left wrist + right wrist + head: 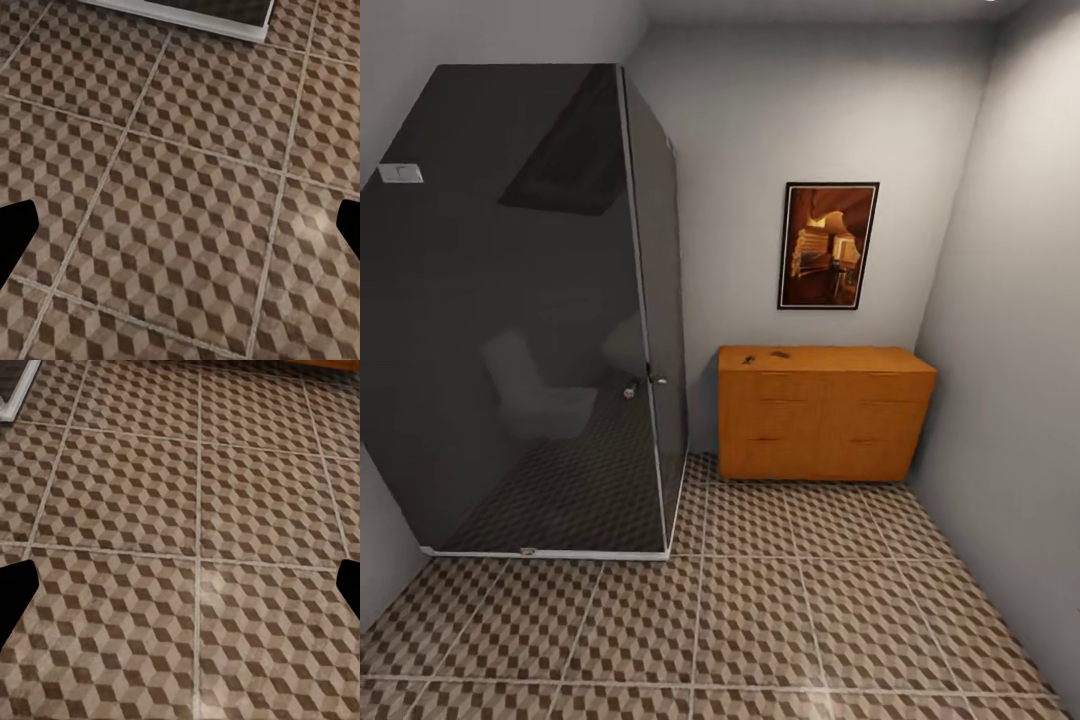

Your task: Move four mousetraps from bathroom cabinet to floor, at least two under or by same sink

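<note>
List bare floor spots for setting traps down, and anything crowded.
The bathroom floor is bare between the shower enclosure and the right wall, up to the cabinet. Crowded: small dark items on the cabinet top's left end, too small to identify.

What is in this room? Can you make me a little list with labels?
room: bathroom with grey walls
floor: cube-pattern tiles, brown, beige and white
cabinet: orange-brown wood, against the back wall, drawers shut
mousetraps: small dark bits on the cabinet top, left end; too small to count
shower: dark glass, left of the cabinet
picture: on the wall above the cabinet
left fingers: spread apart over bare tiles
right fingers: spread apart over bare tiles
</note>
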Robot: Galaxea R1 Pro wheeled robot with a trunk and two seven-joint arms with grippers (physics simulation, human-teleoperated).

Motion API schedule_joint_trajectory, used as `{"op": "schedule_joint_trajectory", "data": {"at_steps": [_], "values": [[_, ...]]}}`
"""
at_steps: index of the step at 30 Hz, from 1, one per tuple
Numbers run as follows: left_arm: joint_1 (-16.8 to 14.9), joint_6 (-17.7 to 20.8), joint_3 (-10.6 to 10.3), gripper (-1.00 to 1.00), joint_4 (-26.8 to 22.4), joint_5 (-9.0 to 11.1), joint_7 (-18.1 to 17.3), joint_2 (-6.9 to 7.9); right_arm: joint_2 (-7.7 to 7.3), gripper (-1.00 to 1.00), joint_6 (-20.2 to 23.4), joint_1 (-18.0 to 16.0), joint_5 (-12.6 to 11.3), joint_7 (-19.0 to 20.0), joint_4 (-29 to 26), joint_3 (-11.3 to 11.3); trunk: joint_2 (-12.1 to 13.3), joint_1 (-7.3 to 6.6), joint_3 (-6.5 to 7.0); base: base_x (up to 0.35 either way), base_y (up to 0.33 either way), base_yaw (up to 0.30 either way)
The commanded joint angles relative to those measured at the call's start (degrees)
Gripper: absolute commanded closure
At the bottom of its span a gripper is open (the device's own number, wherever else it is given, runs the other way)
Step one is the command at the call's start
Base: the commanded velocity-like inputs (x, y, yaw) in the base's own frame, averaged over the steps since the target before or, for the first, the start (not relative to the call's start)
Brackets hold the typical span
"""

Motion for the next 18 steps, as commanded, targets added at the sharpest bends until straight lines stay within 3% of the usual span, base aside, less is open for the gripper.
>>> {"op": "schedule_joint_trajectory", "data": {"at_steps": [1, 13, 18], "values": [[-0.08, -0.25, -0.49, -1.0, 0.21, 0.22, 0.09, -0.03, -0.01, -1.0, -0.16, -0.04, 0.6, -0.58, 0.14, 0.08, -0.04, 0.05, -0.02, 0.31, -0.18, 0.203], [-0.08, -0.24, -0.49, -1.0, 0.21, 0.22, 0.15, -0.14, -0.01, -1.0, -0.16, -0.04, 0.6, -0.5, 0.22, 0.06, -0.04, 0.05, -0.02, 0.294, -0.211, 0.048], [-0.08, -0.23, -0.49, -1.0, 0.21, 0.22, 0.17, -0.18, -0.01, -1.0, -0.16, -0.04, 0.6, -0.54, 0.22, 0.05, -0.04, 0.05, -0.02, 0.268, -0.231, 0.174]]}}
